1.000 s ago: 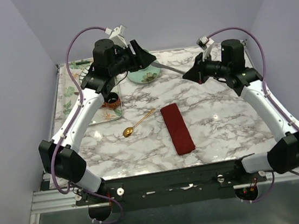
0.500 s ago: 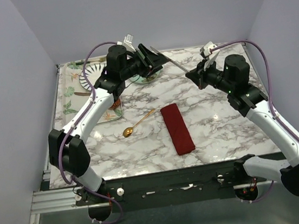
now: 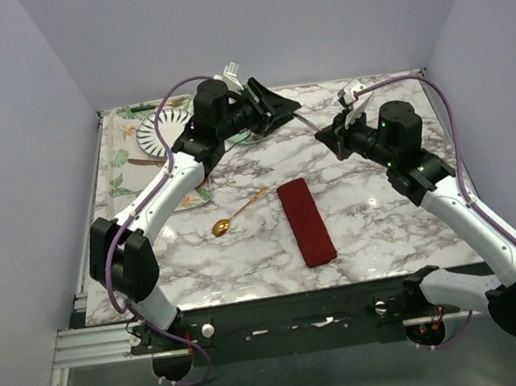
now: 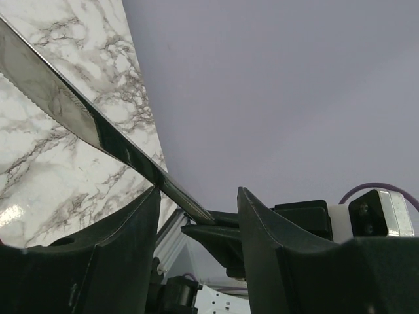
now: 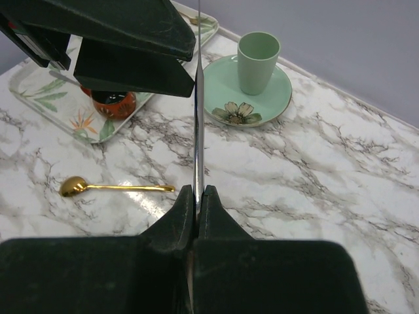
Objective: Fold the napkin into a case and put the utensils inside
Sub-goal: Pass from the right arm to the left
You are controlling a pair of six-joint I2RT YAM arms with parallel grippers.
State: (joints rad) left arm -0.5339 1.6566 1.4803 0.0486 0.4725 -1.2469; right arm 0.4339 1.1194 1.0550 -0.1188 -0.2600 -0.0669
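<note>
The silver knife (image 5: 198, 118) is clamped by its handle end in my shut right gripper (image 5: 198, 191) and held in the air over the back of the table (image 3: 373, 207). Its handle is at the spread fingers of my open left gripper (image 4: 196, 196), close to the left finger. In the top view the left gripper (image 3: 283, 111) and right gripper (image 3: 325, 135) face each other with the knife (image 3: 307, 121) between them. The dark red case (image 3: 307, 222) lies folded mid-table. The gold spoon (image 3: 237, 213) lies to its left and also shows in the right wrist view (image 5: 111, 188).
A green cup (image 5: 257, 53) stands on a flowered saucer (image 5: 275, 91) at the back. A leaf-patterned tray (image 3: 121, 167) at the back left holds a striped plate (image 3: 158, 128) and a small red pot (image 5: 113, 103). A thin green-handled utensil (image 3: 142, 106) lies at the far edge.
My left arm has swung right, bringing its open gripper to the knife handle. My right gripper, still holding the knife, has lifted and shifted slightly.
</note>
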